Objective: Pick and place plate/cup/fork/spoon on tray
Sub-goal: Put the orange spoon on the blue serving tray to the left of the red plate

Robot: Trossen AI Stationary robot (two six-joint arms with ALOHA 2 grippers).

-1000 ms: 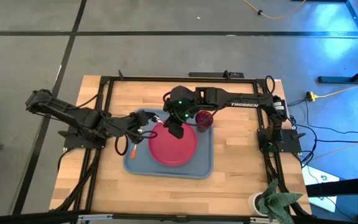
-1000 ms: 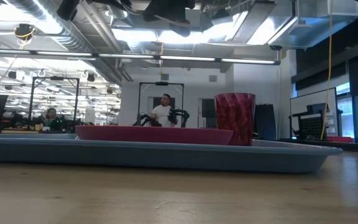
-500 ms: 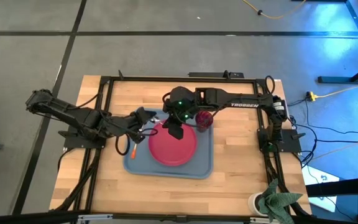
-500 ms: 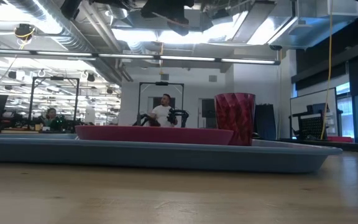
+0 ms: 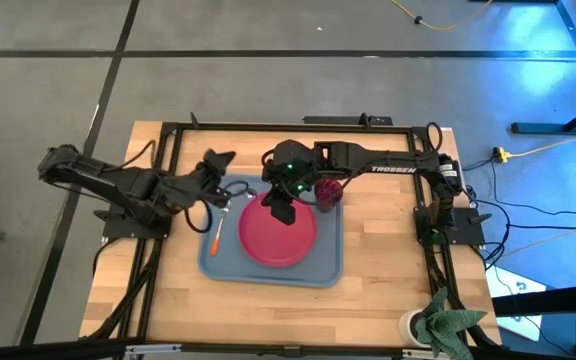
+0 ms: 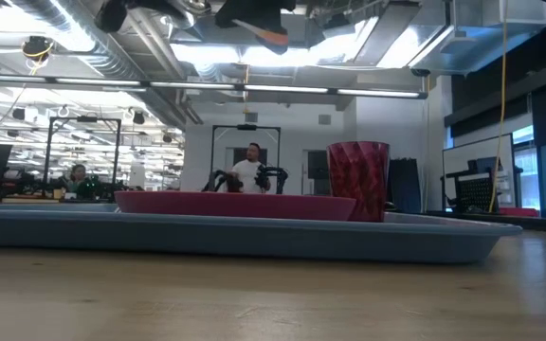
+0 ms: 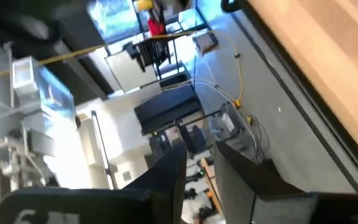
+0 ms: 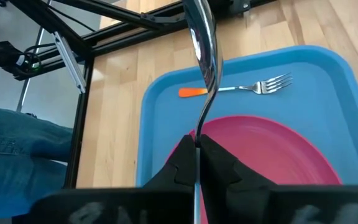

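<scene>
The right pincer [image 8: 197, 163] is clamped on the spoon [image 8: 202, 56] above the plate [image 5: 279, 230]; the left pincer [image 5: 218, 160], fingers parted and empty, hangs beyond the tray [image 5: 230, 272].

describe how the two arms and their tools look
Both arms are dark, jointed, with black cables looping alongside. The right arm carries white lettering and a green light near its wrist. Each tool has two dark fingers: left tool, right tool.
</scene>
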